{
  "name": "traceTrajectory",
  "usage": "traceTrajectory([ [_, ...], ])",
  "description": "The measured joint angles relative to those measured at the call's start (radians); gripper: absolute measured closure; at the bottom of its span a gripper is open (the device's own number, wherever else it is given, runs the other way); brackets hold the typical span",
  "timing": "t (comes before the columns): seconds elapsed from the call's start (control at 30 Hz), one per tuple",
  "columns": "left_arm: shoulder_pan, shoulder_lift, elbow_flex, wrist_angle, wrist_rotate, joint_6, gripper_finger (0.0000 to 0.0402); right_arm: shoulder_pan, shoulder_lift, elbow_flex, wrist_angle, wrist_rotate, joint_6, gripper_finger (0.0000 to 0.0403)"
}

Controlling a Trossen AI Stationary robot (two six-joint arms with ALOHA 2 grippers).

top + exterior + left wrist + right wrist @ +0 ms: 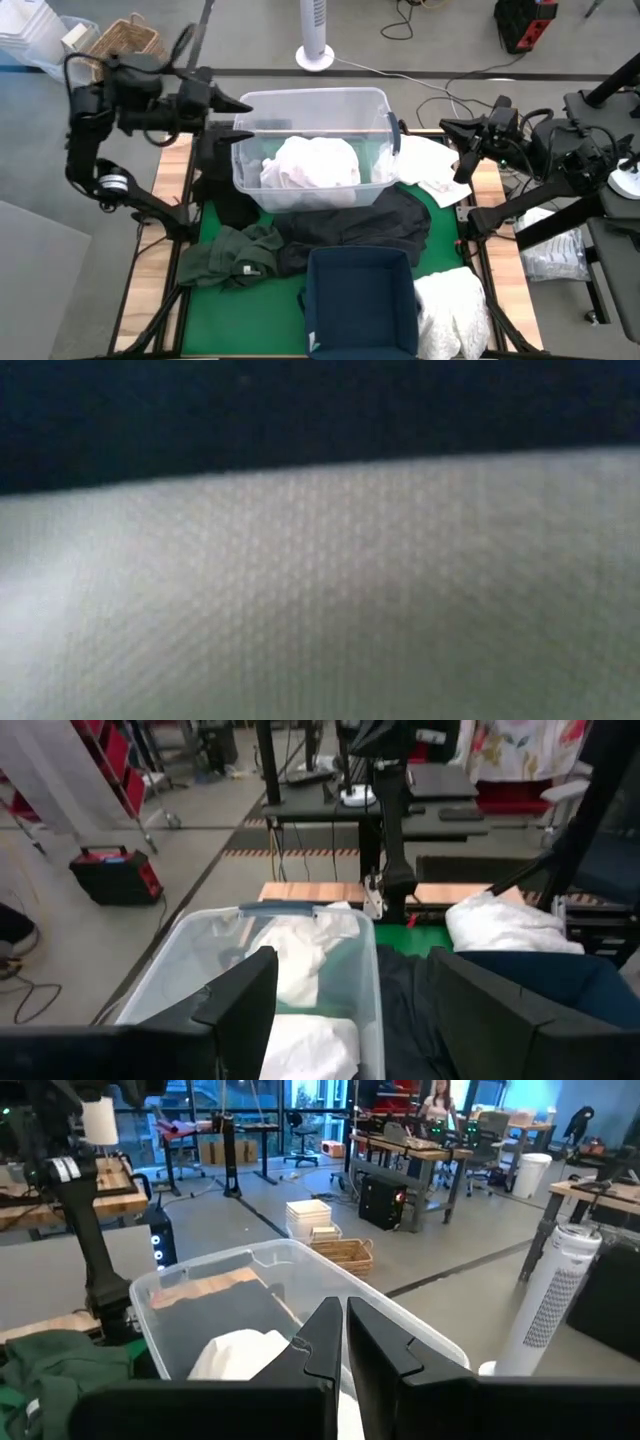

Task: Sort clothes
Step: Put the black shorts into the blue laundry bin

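Observation:
A white garment [310, 165] lies heaped inside the clear tub [370, 100]; the left wrist view shows it too [300, 960]. A black garment [350, 225] and a dark green one [230, 250] lie on the green mat in front of the tub. More white cloth [455, 305] rests to the tub's right [430, 165] and beside the navy bin. Another black piece [225, 185] lies left of the tub. My left gripper [243, 120] hovers open above the tub's left end. My right gripper [443, 125] is shut, in the air right of the tub.
The navy square bin [360, 300] stands at the table's near edge. White fabric [320, 590] fills the low view, right up against the camera, with a dark band above it. A fan base [315, 58] and a wicker basket [125, 40] stand on the floor beyond the table.

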Motion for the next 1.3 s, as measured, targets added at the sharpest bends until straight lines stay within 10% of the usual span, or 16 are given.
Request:
traceTrajectory([
  [0.6,-0.123,-0.150,-0.127,0.057,-0.108,-0.056,0.0170,0.000,0.157,0.159,-0.368,-0.212,0.154,0.0390],
  [1.3,-0.124,-0.444,-0.690,0.552,-0.134,-0.090,0.0170,0.005,0.156,0.009,-0.678,-0.469,0.211,0.0390],
])
